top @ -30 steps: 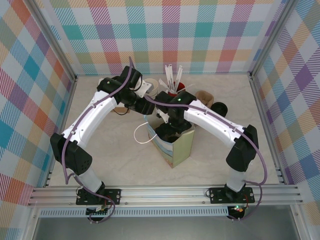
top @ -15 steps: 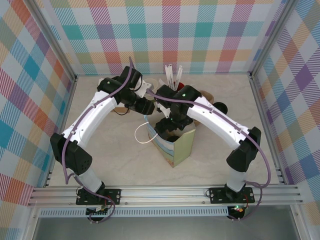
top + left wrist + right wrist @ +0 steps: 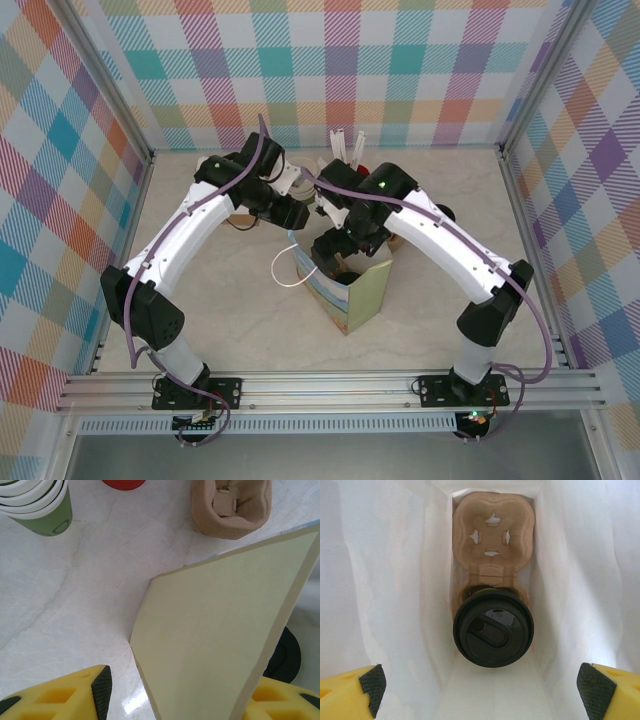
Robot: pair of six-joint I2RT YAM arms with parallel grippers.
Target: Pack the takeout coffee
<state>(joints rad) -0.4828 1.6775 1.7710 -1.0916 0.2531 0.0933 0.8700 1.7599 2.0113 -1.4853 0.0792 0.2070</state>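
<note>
Over the last second the right arm has been lifted and drawn back toward the far side of the table, so that the right gripper (image 3: 335, 255) is now held higher above the bag's mouth; the left arm is seen unchanged. The takeout coffee (image 3: 493, 629), a small cup capped with a round black plastic lid and showing a sliver of green at its far edge, is seated upright in the near pocket of a brown moulded-pulp cup carrier (image 3: 492, 530) at the bottom of the white-lined paper bag (image 3: 395, 580). The far pocket of the carrier is unfilled.

In the right wrist view the right gripper (image 3: 481, 686) is spread wide above the cup, with its dark pads (image 3: 374, 685) well apart; nothing is held or touched.

The left gripper (image 3: 177, 695) is only partly open, and the bag's pale yellow-green outer wall (image 3: 215, 630) is seen between its yellow fingers (image 3: 60, 700); whether the wall is touched cannot be told. Beyond it, on the pale marbled table (image 3: 75, 595), a stack of white-rimmed green paper cups (image 3: 37, 510), a red cup (image 3: 124, 484), a second brown pulp carrier (image 3: 231, 507) and a loose black lid (image 3: 286, 655) are seen.
</note>
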